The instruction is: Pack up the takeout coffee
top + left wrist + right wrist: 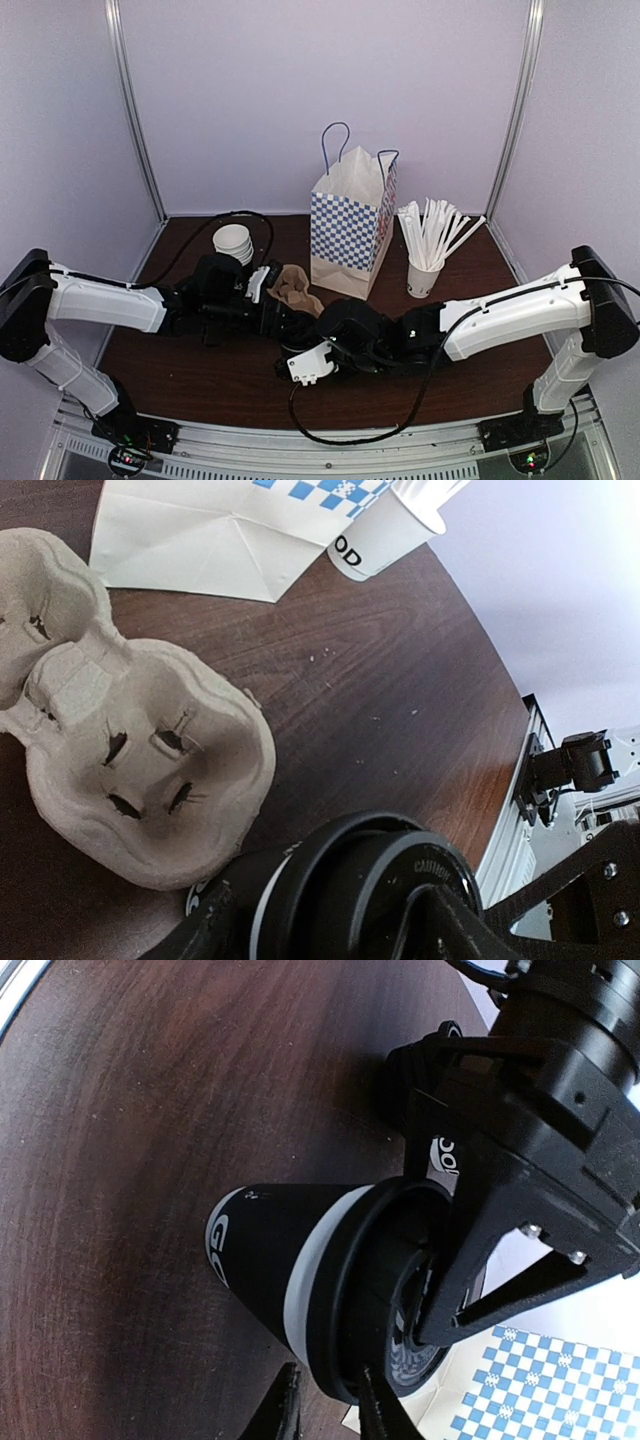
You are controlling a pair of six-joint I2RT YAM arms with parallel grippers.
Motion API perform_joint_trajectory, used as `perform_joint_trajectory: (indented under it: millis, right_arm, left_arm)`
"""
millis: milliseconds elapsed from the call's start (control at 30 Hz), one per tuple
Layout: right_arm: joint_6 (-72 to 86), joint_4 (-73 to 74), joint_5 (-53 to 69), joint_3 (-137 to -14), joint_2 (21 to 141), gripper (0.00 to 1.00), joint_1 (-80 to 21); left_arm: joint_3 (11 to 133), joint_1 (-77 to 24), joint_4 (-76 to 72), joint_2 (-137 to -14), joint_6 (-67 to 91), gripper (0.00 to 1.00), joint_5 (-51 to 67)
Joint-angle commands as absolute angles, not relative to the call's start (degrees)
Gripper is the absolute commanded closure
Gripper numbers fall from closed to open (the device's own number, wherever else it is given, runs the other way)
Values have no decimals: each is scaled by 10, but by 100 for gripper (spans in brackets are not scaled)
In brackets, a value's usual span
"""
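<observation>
The takeout coffee (265, 1250), a black cup with pale print and a black lid, sits between my two grippers at the table's middle front. In the top view the arms hide it. My left gripper (290, 325) is part shut on it near the lid (370, 880), with one finger (465, 1270) across the lid's top. My right gripper (330, 1405) is nearly closed, and the lid's rim lies between its two thin fingers. The checkered bag (350, 235) stands upright and open behind them.
A brown pulp cup carrier (295, 288) lies just left of the bag, close to my left gripper (130, 760). A white cup of white sticks (425, 275) stands right of the bag. A stack of lidless cups (233, 243) stands at the back left.
</observation>
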State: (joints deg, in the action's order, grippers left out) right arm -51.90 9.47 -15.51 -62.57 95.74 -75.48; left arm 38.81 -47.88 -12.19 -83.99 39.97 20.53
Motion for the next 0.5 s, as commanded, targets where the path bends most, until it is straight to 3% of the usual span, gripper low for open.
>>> perform_joint_trajectory:
  millis: [0, 467]
  right_arm:
    - [-508, 111, -151, -657, 973, 80, -749]
    - [-490, 159, -96, -673, 983, 87, -728]
  left_arm:
    - [375, -475, -3, -857, 381, 36, 229]
    - [373, -452, -3, -882, 374, 36, 251]
